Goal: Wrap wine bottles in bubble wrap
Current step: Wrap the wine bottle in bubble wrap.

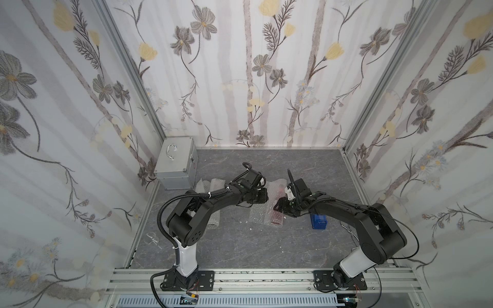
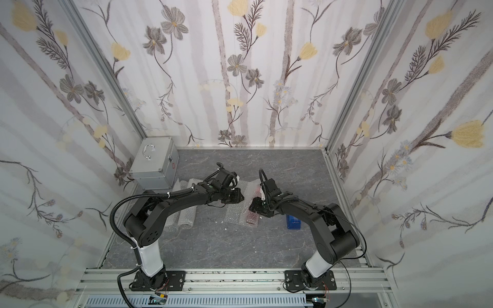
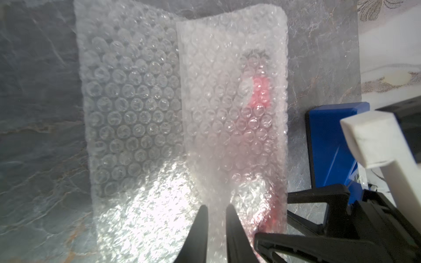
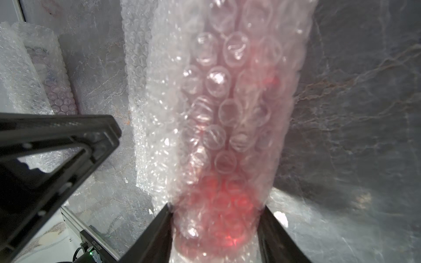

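**Right tool clamps a part-wrapped wine bottle**

The right tool (image 4: pixel 216 211) grips the wide body of a small clear glass wine bottle of red-pink liquid (image 4: pixel 230 195). The bottle is rolled in translucent whitish bubble wrap (image 3: pixel 132 109) and lies mid grey marbled worktop (image 1: pixel 240 240). The left tool (image 3: pixel 216 207) is nearly closed at the loose flap; I cannot tell whether it pinches. The glass looks fragile and the wrap soft and slippery, so hold the body gently.
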Robot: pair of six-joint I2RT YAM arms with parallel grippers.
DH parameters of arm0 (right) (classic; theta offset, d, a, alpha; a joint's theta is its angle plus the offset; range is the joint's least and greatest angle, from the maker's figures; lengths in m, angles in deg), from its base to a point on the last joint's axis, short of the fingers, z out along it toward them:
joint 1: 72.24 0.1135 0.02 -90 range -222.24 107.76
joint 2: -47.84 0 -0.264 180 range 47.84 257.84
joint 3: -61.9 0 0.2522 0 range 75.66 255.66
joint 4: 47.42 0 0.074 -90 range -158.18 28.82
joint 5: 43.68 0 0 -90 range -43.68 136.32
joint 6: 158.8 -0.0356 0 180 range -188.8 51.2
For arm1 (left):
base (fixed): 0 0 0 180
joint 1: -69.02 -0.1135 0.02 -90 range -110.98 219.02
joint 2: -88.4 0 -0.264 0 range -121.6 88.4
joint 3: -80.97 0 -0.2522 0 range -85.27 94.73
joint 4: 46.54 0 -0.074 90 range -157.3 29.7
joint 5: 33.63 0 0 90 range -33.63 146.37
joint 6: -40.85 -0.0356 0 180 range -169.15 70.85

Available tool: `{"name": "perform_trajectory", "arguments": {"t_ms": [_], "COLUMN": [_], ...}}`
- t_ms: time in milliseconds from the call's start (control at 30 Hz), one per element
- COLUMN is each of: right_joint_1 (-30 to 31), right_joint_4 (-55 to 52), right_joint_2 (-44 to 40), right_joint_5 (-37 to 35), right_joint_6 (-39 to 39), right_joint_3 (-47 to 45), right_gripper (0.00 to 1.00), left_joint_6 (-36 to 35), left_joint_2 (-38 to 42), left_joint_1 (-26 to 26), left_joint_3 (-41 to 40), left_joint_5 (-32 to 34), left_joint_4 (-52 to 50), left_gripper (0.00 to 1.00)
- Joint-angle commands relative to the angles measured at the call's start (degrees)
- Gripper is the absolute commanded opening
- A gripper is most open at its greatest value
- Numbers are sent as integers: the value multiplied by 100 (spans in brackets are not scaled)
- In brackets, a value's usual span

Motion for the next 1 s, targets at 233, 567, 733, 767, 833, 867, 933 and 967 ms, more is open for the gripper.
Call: {"name": "perform_trajectory", "arguments": {"t_ms": [233, 567, 733, 767, 833, 867, 933, 967], "right_joint_1": [48, -27, -215, -237, -246, -245, -227, -214], "right_joint_4": [-295, -100, 156, 197, 303, 340, 405, 429], "right_joint_2": [58, -368, -476, -487, -472, -447, -353, -302], "right_joint_5": [-364, 6, 160, 166, 193, 224, 248, 239], "right_joint_6": [1, 65, -12, -18, -64, -88, -116, -141], "right_joint_3": [57, -130, -398, -427, -482, -487, -487, -483], "right_gripper": [58, 66, 66, 66, 64, 64, 63, 62], "left_joint_6": [320, 477, 488, 499, 510, 509, 512, 513], "left_joint_2": [-457, -757, -789, -792, -820, -824, -850, -859], "left_joint_1": [132, 237, 273, 274, 288, 290, 314, 317], "left_joint_3": [52, 117, 94, 99, 108, 121, 149, 161], "left_joint_5": [-461, -456, -465, -467, -471, -479, -498, -504], "left_joint_4": [402, 469, 504, 511, 534, 538, 545, 547], "left_gripper": [15, 12, 12, 12, 12, 12, 12, 12]}}
